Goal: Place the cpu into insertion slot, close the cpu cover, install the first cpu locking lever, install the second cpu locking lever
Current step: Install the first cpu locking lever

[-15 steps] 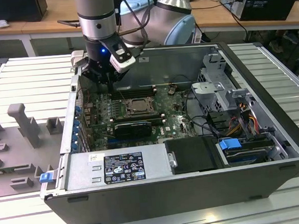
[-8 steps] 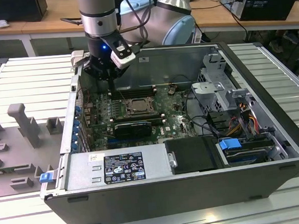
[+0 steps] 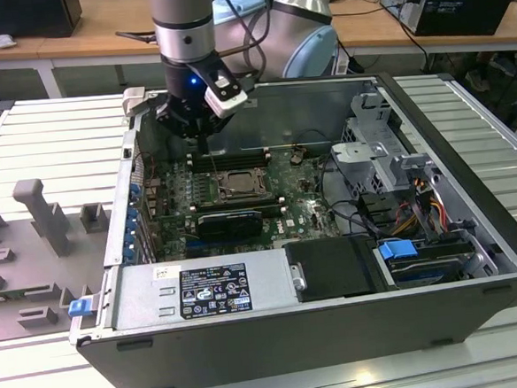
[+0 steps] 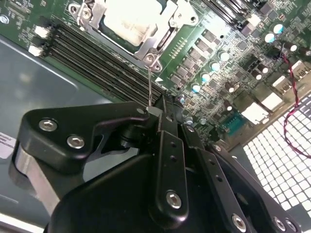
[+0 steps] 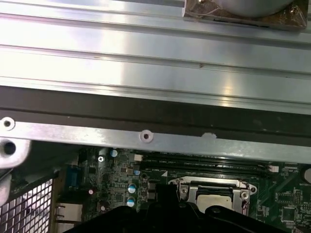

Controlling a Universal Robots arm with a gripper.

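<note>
Black jointed claw (image 4: 154, 109) above square silver-topped cpu (image 4: 130, 19).

1. The open-topped dark grey metal computer case (image 3: 338, 317) leaves entry from above; its upright walls close in all four sides in the exterior view.
2. The black pincer (image 3: 199, 127) hangs at upper centre of the exterior view, inside the case's far wall (image 5: 146, 136), just beyond the square metal-rimmed insertion slot (image 3: 233, 185).
3. The room directly over the slot is free.
4. The long black memory slots (image 4: 92, 60) lie between that slot and the far wall, low on the green board.
5. The grey power supply box (image 3: 199, 291) fills the lower centre.
6. A silver drive cage (image 3: 375, 141) and loose cables (image 3: 419, 209) crowd the right.
</note>
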